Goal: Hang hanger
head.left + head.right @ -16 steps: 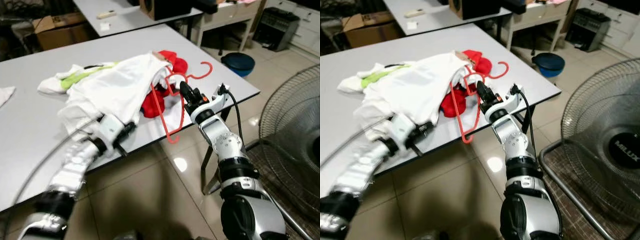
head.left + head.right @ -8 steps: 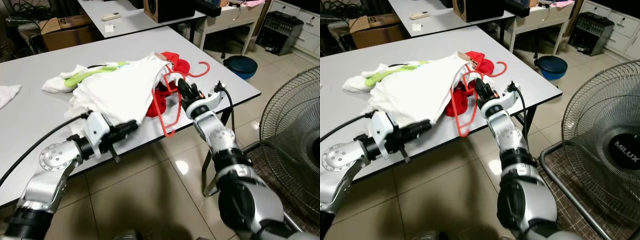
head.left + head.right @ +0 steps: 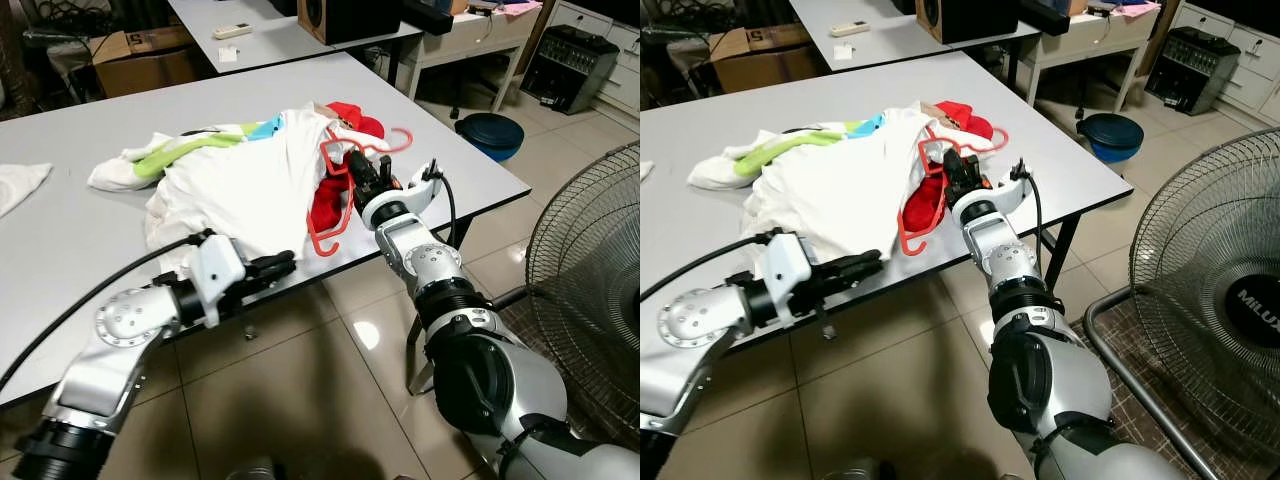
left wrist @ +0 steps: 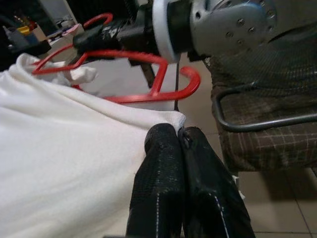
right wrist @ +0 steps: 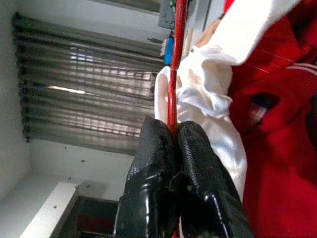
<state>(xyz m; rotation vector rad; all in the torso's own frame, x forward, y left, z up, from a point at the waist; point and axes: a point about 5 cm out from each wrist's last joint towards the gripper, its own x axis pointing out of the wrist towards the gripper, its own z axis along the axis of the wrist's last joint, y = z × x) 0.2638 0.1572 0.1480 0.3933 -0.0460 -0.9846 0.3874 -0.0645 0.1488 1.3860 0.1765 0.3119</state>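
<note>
The red plastic hanger (image 3: 335,205) lay at the near right part of the grey table (image 3: 60,230), partly inside the neck of a white T-shirt (image 3: 245,185), with its hook (image 3: 397,140) held up above the tabletop beyond and its lower bar hanging over the table's front edge. The right end effector (image 3: 357,172) was at the hanger's upper part; its two black fingers (image 5: 158,148) were pressed together on a thin red bar of the hanger, so it was closed on the hanger. The right arm reached forward and up from the lower right, forearm rising to the table edge, a black cable looping off the wrist.

The left end effector (image 3: 283,264) sat at the front edge of the table, just below the hem of the white T-shirt. Its fingers (image 4: 163,163) were closed against each other with a fold of white cloth pinched at their tips. The left arm was bent at the elbow, forearm level and pointing right along the table edge.

A red garment (image 3: 330,195) lay under the hanger, beside the shirt. A green-and-white garment (image 3: 150,160) lay behind the shirt. A dark blue basin (image 3: 495,130) stood on the tiled floor beyond the table, and a floor fan (image 3: 590,260) stood to the right.
</note>
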